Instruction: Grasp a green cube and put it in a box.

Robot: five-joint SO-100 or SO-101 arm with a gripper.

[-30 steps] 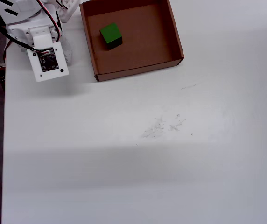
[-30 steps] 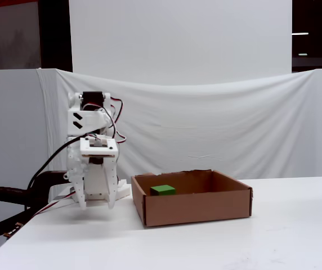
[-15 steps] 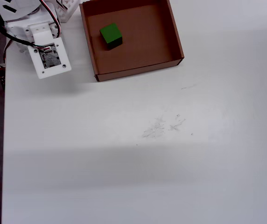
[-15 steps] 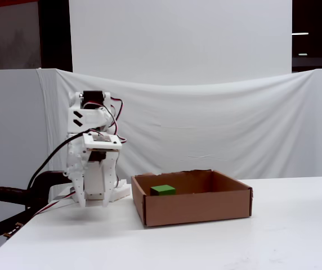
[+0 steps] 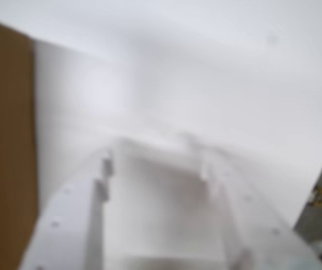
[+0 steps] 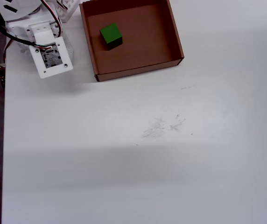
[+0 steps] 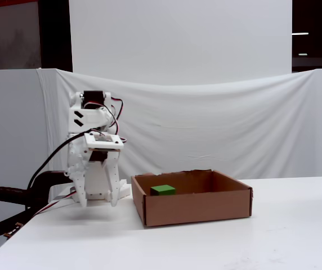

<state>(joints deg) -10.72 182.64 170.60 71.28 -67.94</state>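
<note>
The green cube lies inside the brown cardboard box, towards its back left part in the overhead view. In the fixed view the cube shows over the box's front wall. My gripper hangs tips down over the table, just left of the box and apart from it. The wrist view is blurred: the gripper shows two white fingers with a gap and nothing between them. The box's brown side fills that view's left edge; the cube is out of that view.
The arm's folded body and wrist board stand at the table's back left corner. Cables trail off the left edge. A white cloth hangs behind the white table.
</note>
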